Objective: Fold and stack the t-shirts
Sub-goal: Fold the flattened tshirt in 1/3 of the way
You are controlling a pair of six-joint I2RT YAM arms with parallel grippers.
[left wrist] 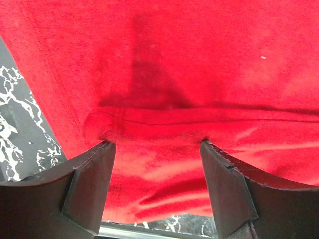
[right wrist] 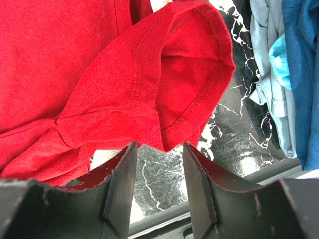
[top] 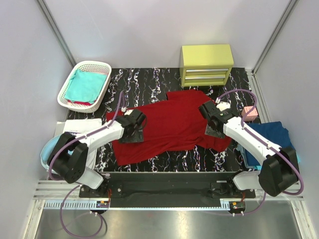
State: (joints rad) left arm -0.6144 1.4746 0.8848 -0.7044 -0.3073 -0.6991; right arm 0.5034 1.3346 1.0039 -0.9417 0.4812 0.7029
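A dark red t-shirt (top: 174,122) lies spread on the black marbled mat (top: 144,82). My left gripper (top: 134,130) is low over the shirt's left part. In the left wrist view its jaws (left wrist: 155,144) stand wide apart, and the tips rest at a folded ridge of red cloth (left wrist: 149,119). My right gripper (top: 215,127) is at the shirt's right sleeve. Its jaws (right wrist: 159,145) are open, with bare mat between them and the sleeve hem (right wrist: 194,104) just past the tips. A teal t-shirt (top: 84,85) fills the basket. Navy (top: 271,134) and light blue (right wrist: 269,74) t-shirts lie at the right.
A white lattice basket (top: 102,67) stands at the back left and a yellow drawer unit (top: 207,64) at the back. A small pink block (top: 249,112) sits by the right arm. White folded cloth and a light blue object (top: 45,149) lie at the left.
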